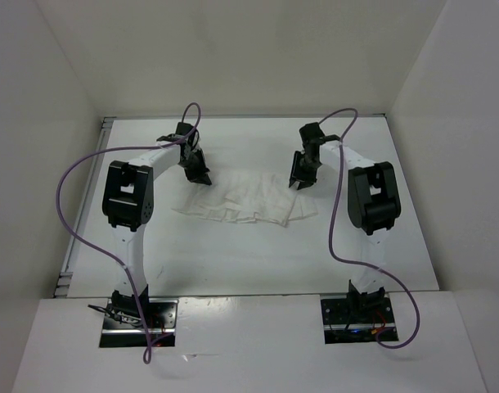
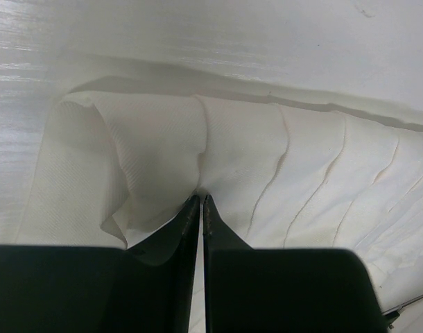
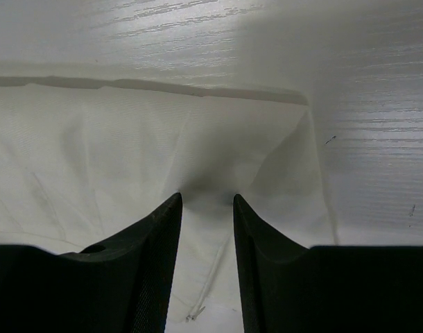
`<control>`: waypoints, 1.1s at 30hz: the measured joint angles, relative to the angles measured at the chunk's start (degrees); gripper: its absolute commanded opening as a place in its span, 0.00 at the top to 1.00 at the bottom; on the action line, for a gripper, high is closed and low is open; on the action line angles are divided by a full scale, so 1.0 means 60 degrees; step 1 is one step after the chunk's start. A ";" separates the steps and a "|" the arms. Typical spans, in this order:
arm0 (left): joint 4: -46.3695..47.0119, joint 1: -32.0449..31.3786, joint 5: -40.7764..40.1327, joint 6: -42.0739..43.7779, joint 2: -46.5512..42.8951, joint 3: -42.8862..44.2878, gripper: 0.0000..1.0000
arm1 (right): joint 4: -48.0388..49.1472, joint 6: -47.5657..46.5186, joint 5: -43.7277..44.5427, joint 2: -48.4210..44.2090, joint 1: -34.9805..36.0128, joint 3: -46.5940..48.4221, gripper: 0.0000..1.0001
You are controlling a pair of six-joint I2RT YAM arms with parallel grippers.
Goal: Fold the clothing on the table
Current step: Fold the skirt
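I see left pincer (image 2: 200,201) clenched on clothing (image 1: 249,199) far edge, 10 o'clock; right pincer (image 3: 206,199) released over 2 o'clock corner; open tabletop (image 1: 233,258) toward 6.

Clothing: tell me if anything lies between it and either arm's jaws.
Nothing visible does. The left jaws are closed on a raised fold of the clothing near its far edge, and the right jaws stand parted right at its surface. Only bare table surrounds it.

Both wrist views cut the clothing (image 2: 253,159) off at their edges; from above, left tool (image 1: 202,176) and right tool (image 1: 298,182) cover its far corners.
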 measured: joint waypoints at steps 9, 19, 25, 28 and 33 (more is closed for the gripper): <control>0.0004 0.0000 0.0000 0.0000 0.0000 -0.0004 0.88 | -0.0051 0.0095 0.0000 0.0076 0.0000 -0.0040 0.57; 0.0004 0.0000 0.0000 -0.0011 0.0000 -0.0004 0.88 | -0.0259 0.0080 0.0018 -0.0215 0.0000 -0.0525 0.58; 0.0004 0.0000 0.0000 -0.0025 0.0000 -0.0004 0.88 | -0.0091 0.0066 -0.0033 -0.0222 0.0000 -0.0634 0.92; 0.0004 0.0000 0.0000 -0.0025 0.0000 -0.0004 0.88 | 0.0127 0.0175 -0.0047 -0.0237 0.0000 -0.0656 1.00; 0.0004 0.0000 0.0000 -0.0029 0.0000 -0.0004 0.88 | 0.0211 0.0273 0.0219 -0.0678 0.0000 -0.0637 1.00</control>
